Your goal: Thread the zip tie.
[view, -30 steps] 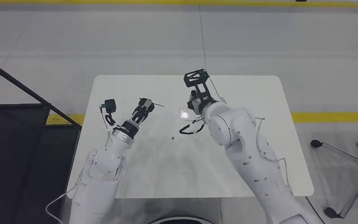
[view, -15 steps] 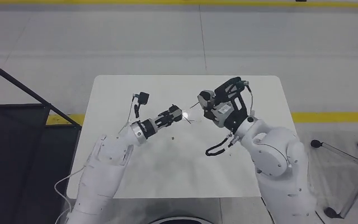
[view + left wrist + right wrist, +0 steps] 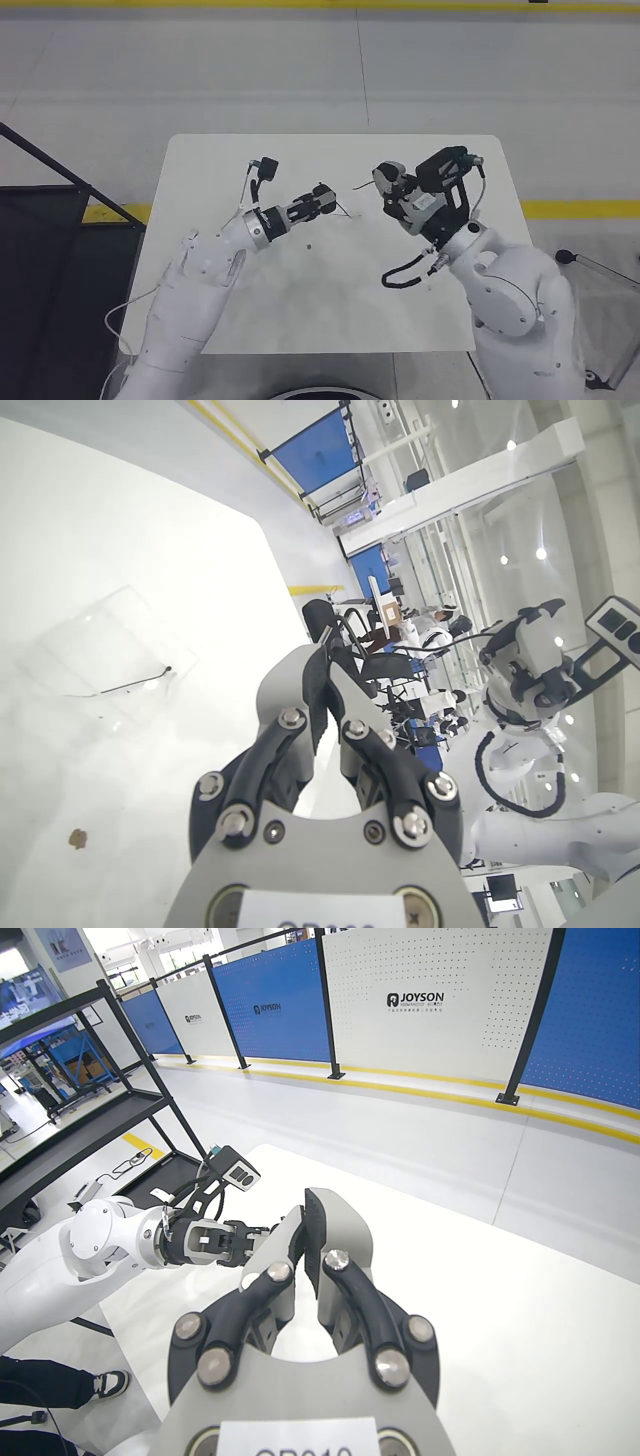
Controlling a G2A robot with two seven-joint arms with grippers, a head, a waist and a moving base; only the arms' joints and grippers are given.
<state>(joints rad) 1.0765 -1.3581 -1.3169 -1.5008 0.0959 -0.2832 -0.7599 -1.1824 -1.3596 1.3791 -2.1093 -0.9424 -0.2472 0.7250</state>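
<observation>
Above the middle of the table (image 3: 320, 300), the left gripper (image 3: 329, 200) and right gripper (image 3: 381, 181) each pinch shut on what looks like an end of the thin zip tie (image 3: 361, 185), the ends near but apart, so slight misalignment or a slip in the pads could send one end past the other.

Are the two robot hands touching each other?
No, seen from above, a gap of white table separates the left gripper from the right gripper.

Top view overhead, left tool (image 3: 324, 660) camera faces right tool (image 3: 382, 182)
</observation>
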